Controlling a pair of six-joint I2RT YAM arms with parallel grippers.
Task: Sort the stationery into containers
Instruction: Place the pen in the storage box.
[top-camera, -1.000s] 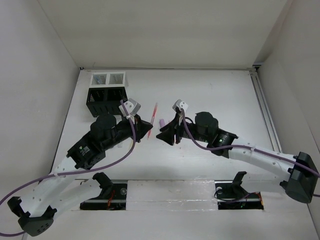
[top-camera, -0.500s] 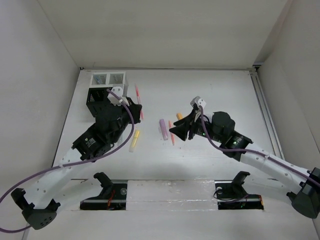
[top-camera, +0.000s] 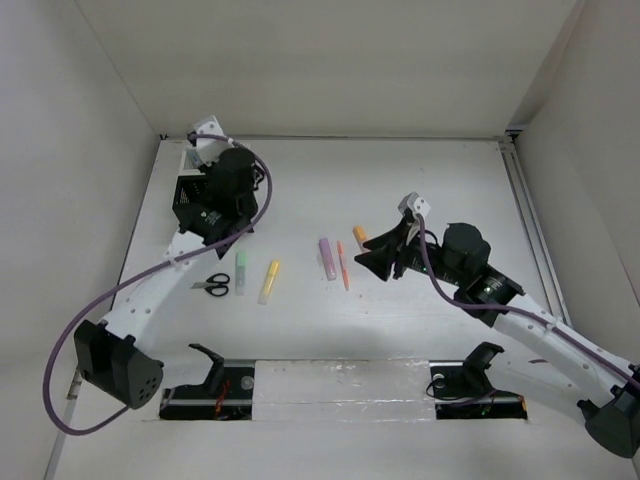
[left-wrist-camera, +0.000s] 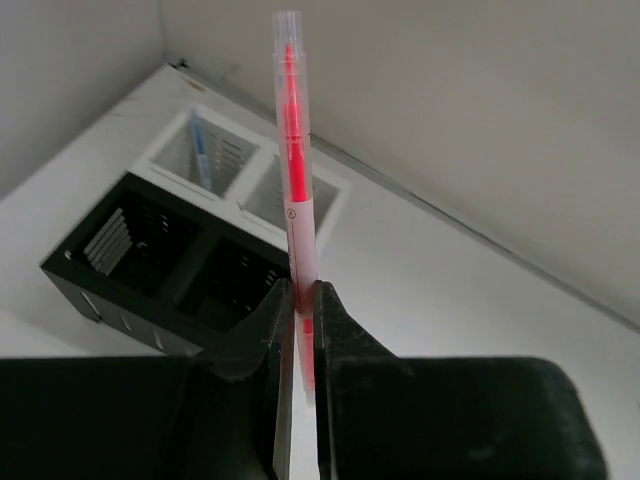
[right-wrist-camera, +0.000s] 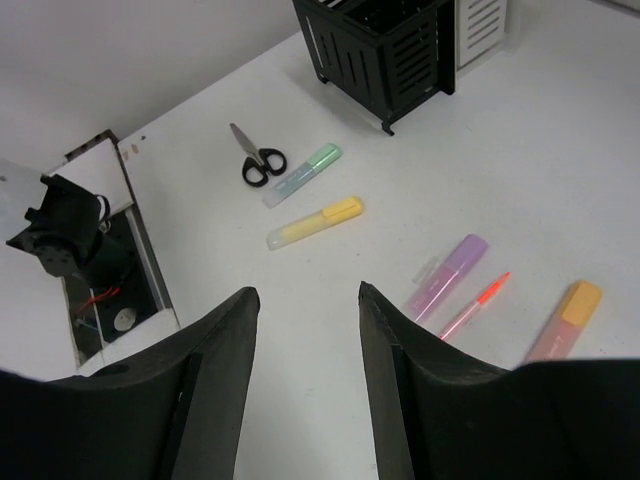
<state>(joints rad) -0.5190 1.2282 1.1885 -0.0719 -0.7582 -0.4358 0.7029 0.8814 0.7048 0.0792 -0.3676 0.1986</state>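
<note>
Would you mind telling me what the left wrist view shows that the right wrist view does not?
Only the left wrist view shows the red pen clamped upright in the left hand, and a blue pen standing in one compartment of the white organiser. Only the right wrist view shows the open right hand and the loose items: scissors, green marker, yellow marker, purple marker, orange-red pen and orange marker. Both show the black organiser next to the white one.
</note>
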